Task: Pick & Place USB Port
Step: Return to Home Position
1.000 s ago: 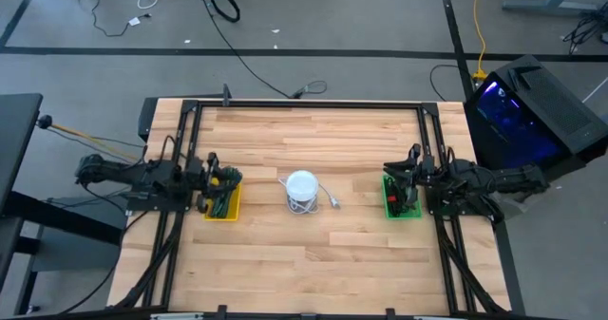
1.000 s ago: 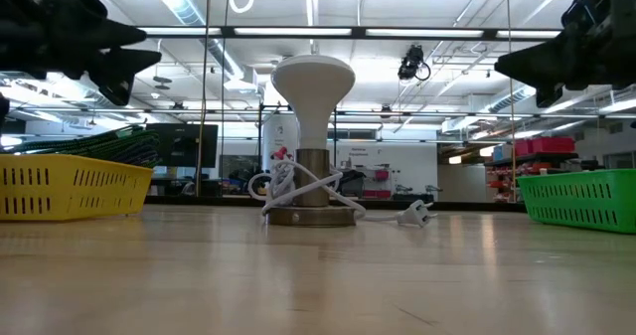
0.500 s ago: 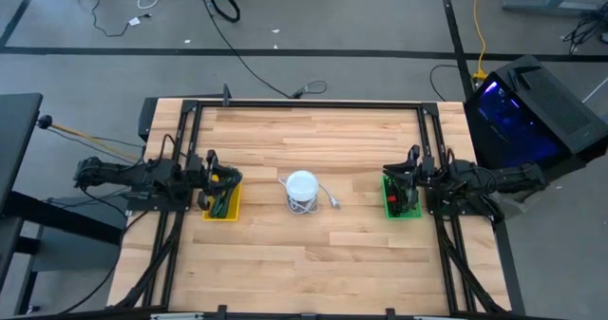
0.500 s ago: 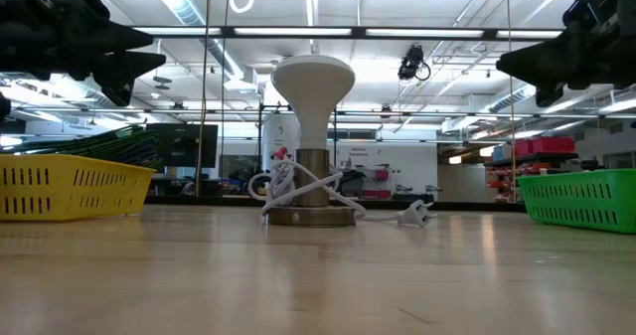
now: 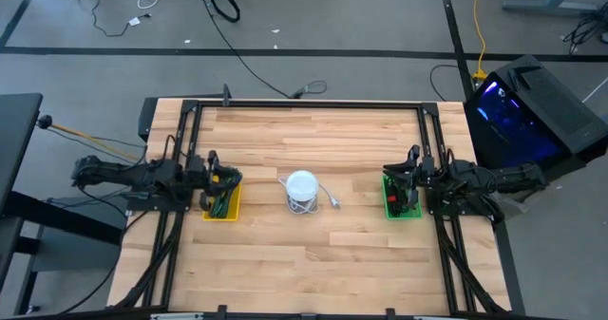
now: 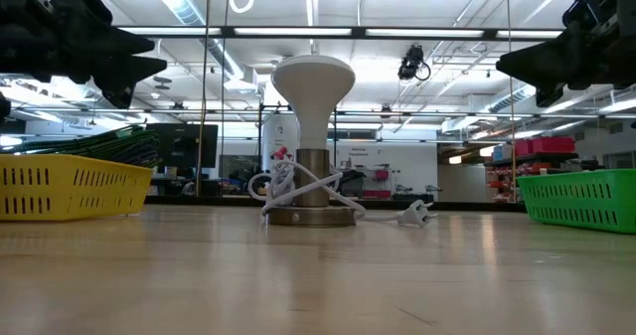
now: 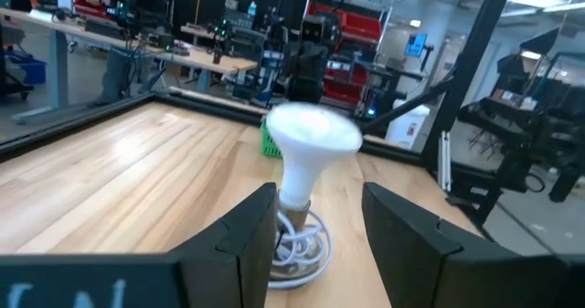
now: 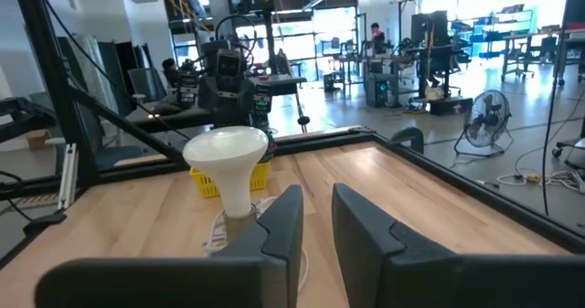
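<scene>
We see a wooden table point(image 5: 313, 254) from above. A white stand point(image 5: 301, 188) with a round top sits in the middle of it. A white cable point(image 6: 298, 191) is wrapped around its foot, and the cable's plug point(image 6: 417, 213) lies on the table just beside it.

The yellow bin point(image 5: 224, 206) is on the left side of the table. Green cables point(image 6: 119, 141) lie in it and poke up over its rim. The green bin point(image 5: 400, 210) is on the right side, well apart from the stand. It has dark and red things in it, but we cannot tell what they are.

The left gripper point(image 5: 211, 169) hangs in the air over the inner edge of the yellow bin. Its two fingers point(image 7: 245, 239) stand partly apart, and it holds nothing.

The right gripper point(image 5: 407, 168) hangs in the air over the inner edge of the green bin. Its fingers point(image 8: 285, 218) are close together with a small gap between them, and nothing is in that gap.

Both grippers point toward the white stand in the middle.
</scene>
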Robot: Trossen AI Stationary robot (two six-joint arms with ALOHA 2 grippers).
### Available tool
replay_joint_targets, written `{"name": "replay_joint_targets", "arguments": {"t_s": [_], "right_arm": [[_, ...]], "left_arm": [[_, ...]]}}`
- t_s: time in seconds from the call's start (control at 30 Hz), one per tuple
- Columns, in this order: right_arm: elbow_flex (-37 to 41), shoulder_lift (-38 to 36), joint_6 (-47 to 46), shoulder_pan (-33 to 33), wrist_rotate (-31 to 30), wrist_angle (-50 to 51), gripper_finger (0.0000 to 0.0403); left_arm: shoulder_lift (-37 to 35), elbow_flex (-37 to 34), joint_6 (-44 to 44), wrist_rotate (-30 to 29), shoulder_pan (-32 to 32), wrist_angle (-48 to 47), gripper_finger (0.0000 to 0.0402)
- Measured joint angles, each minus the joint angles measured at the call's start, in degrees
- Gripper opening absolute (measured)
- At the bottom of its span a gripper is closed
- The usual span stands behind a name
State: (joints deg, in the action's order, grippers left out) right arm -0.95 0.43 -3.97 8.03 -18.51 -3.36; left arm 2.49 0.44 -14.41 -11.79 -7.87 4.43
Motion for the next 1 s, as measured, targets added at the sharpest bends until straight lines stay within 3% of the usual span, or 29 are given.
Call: {"name": "replay_joint_targets", "arguments": {"t_s": [0.2,0.43,0.63,1.0], "right_arm": [[0.0,0.0,0.0,0.0,-0.01,0.0,0.0066],[0.0,0.02,0.0,0.0,-0.01,0.02,0.0066],[0.0,0.02,0.0,0.0,-0.01,0.0,0.0066],[0.0,0.04,0.0,0.0,-0.01,0.0,0.0066]], "left_arm": [[1.77,-0.02,0.0,0.0,0.01,-0.07,0.0168],[-1.31,-0.02,3.7,0.18,-0.12,-0.04,0.0168],[-1.46,-0.02,10.63,6.21,-0.14,-0.17,0.0168],[-1.5,-0.04,10.68,6.16,-0.12,-1.52,0.0168]]}}
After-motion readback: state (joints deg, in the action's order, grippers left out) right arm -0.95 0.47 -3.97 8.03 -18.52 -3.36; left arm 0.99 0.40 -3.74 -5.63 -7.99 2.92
